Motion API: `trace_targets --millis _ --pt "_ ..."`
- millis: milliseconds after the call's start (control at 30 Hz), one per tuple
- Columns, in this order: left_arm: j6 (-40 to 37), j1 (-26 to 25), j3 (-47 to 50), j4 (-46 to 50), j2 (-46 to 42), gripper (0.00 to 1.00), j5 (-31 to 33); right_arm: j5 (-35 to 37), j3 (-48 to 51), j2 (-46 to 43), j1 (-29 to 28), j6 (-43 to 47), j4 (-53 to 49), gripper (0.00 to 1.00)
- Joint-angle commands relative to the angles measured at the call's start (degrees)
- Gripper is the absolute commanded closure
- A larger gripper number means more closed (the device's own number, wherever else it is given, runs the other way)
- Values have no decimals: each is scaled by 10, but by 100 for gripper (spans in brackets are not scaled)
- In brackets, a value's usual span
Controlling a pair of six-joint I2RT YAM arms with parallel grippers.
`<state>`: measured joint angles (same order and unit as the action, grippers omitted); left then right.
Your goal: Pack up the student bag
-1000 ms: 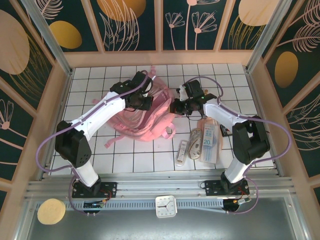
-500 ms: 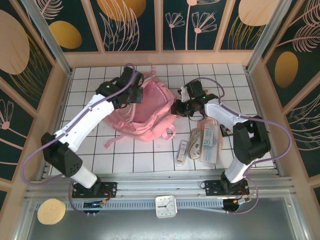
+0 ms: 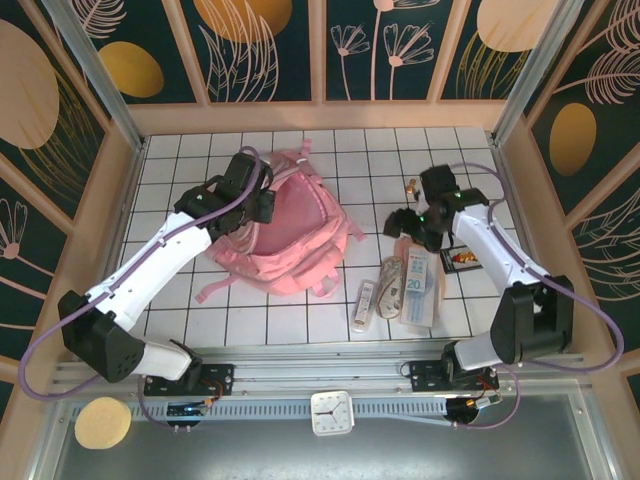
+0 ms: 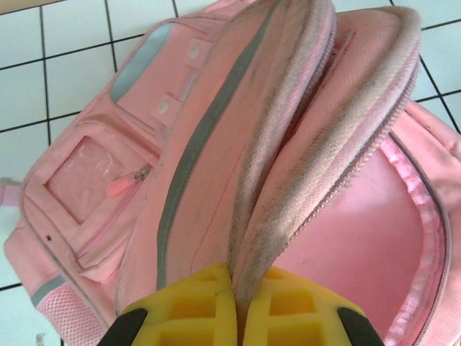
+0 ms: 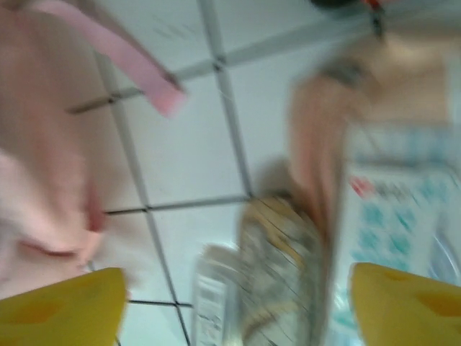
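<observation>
The student bag (image 3: 300,240) is a large pink backpack lying left of centre on the tiled table, its main compartment gaping open. My left gripper (image 3: 258,205) is at the bag's left rim. In the left wrist view its yellow fingers (image 4: 194,310) are shut on the folded edge of the bag's opening (image 4: 288,180), with the pink lining (image 4: 360,245) to the right. My right gripper (image 3: 405,225) hovers just right of the bag, apart from it. Its yellow fingertips (image 5: 65,306) stand wide open with nothing between them, above a patterned stationery pouch (image 5: 281,267).
Right of the bag lie the stationery pouch (image 3: 391,287), a white flat item (image 3: 365,305) and a pack marked 20 (image 3: 420,285). A small dark card (image 3: 462,260) and a tiny object (image 3: 412,185) sit further right. Wooden walls (image 3: 130,190) fence the table.
My right gripper has opened, let go of the bag's right side and swung right toward the loose items. My left arm drew the bag's rim leftward, and the compartment now gapes open.
</observation>
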<state>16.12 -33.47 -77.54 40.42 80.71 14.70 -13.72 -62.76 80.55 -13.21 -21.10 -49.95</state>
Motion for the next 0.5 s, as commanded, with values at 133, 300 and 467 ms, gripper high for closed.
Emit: trace_targets --millis 133,300,467 --pt "-14 3 46 -124 -12 100 -75 24 127 -90 83 -25 -43 1" --pt "-18 3 55 -137 -9 100 -95 12 164 -95 121 -35 -13 2" --pt "-27 3 47 -128 -6 100 -108 17 190 -91 142 -64 10 3"
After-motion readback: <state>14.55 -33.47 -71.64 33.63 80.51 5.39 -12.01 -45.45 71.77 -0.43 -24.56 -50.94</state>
